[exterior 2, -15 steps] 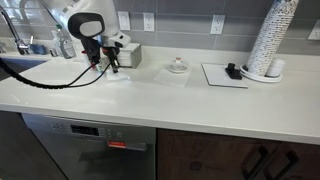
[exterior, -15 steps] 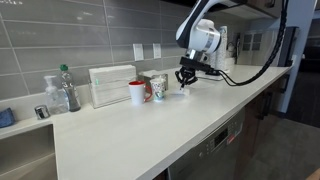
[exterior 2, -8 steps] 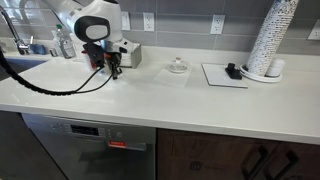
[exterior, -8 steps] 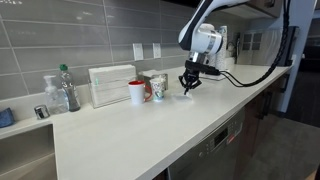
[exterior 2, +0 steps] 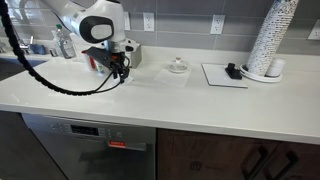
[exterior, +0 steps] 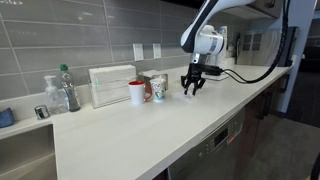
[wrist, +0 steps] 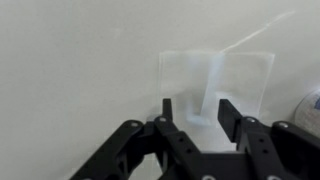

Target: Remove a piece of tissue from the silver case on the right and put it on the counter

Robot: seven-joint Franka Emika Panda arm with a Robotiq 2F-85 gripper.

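Observation:
A thin white tissue (wrist: 213,84) lies on the white counter (wrist: 70,60), with a raised fold running toward me. My gripper (wrist: 198,112) hovers just above its near edge, and its dark fingers (wrist: 230,112) stand apart, gripping nothing. In both exterior views the gripper (exterior: 192,88) (exterior 2: 118,72) points down at the counter (exterior: 150,130) (exterior 2: 200,100), a short way from the silver case (exterior: 160,87) (exterior 2: 128,55). The tissue is only faintly visible in those views.
A red cup (exterior: 137,93) and a patterned cup (exterior: 157,84) stand next to the case, with a pale box dispenser (exterior: 112,85) and bottles (exterior: 62,92) beyond. Along the wall are a small glass dish (exterior 2: 178,67), a flat white sheet (exterior 2: 225,75) and a tall cup stack (exterior 2: 272,38).
The jaws have gone from shut to apart, letting go of the tissue on the counter. The gripper has drifted a little away from the silver case.

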